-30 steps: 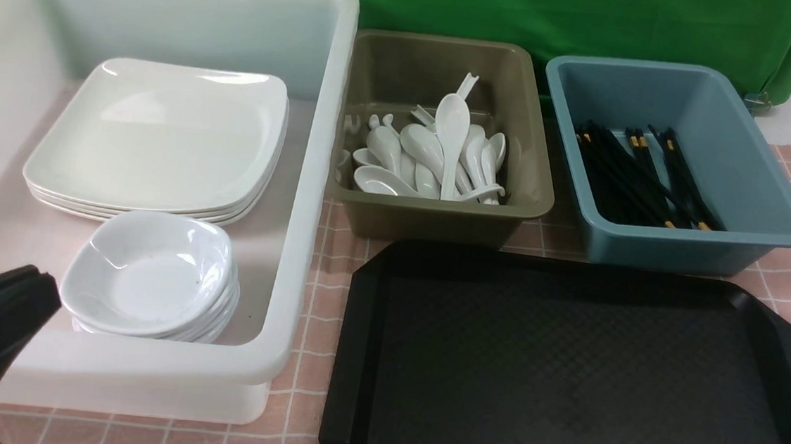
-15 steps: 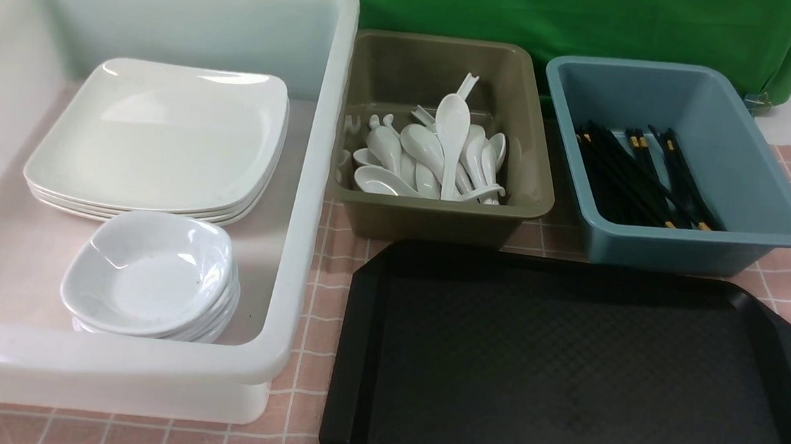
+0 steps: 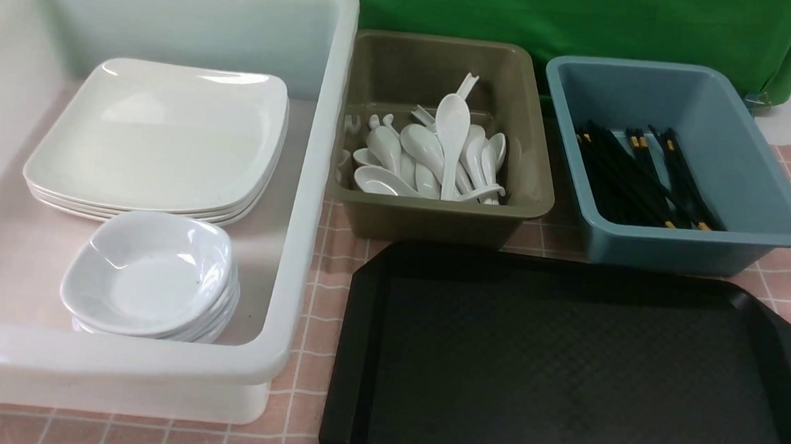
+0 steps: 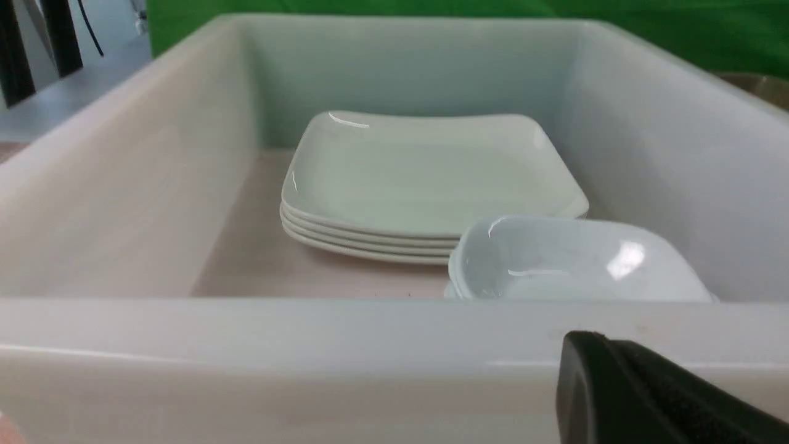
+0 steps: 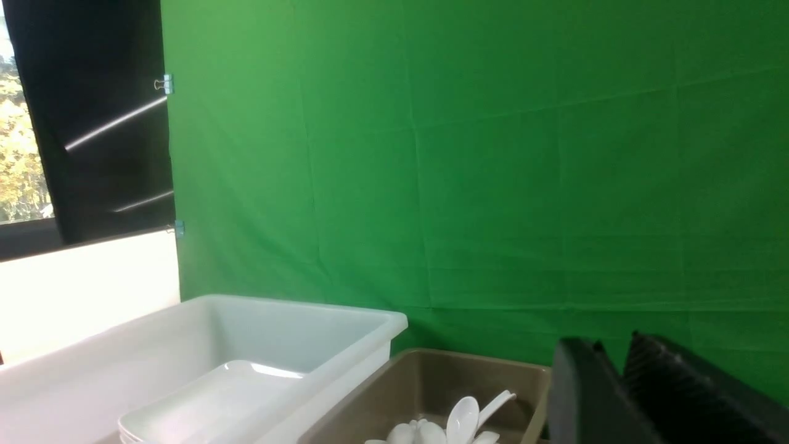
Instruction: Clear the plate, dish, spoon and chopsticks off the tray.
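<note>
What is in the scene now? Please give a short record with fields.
tray: black tray, nothing on it
white tub: white tub holds stacked plates and stacked small dishes
brown bin: brown bin holds spoons
blue bin: blue bin holds chopsticks
left gripper: left gripper shut, outside the tub's near wall

Tray (image 3: 567,377): black, rectangular, cut corners, diamond-textured, lying flat. Plate (image 3: 162,133) tops a stack; spoons (image 3: 436,158) and chopsticks (image 3: 643,174) binned.
</note>
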Robot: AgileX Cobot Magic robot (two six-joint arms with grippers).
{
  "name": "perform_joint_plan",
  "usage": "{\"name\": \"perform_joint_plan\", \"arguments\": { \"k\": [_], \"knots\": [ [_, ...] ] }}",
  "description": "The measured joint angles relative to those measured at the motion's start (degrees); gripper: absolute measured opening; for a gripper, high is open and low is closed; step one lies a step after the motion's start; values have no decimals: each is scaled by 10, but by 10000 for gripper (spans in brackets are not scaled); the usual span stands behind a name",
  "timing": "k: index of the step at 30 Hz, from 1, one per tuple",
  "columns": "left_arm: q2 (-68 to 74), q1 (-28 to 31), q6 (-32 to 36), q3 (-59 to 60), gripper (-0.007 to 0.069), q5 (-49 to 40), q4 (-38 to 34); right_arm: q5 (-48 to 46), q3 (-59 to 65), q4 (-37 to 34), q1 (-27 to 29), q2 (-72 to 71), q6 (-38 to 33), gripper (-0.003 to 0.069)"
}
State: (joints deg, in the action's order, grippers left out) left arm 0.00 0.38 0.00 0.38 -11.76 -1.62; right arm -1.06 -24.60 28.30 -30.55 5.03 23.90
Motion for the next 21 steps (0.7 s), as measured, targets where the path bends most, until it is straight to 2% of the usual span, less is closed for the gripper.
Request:
{"name": "perform_joint_plan", "arguments": {
  "k": [21],
  "knots": [
    [0,0,10,0,4,-5,0,0,0,0,0,0,0,223]
  ]
}}
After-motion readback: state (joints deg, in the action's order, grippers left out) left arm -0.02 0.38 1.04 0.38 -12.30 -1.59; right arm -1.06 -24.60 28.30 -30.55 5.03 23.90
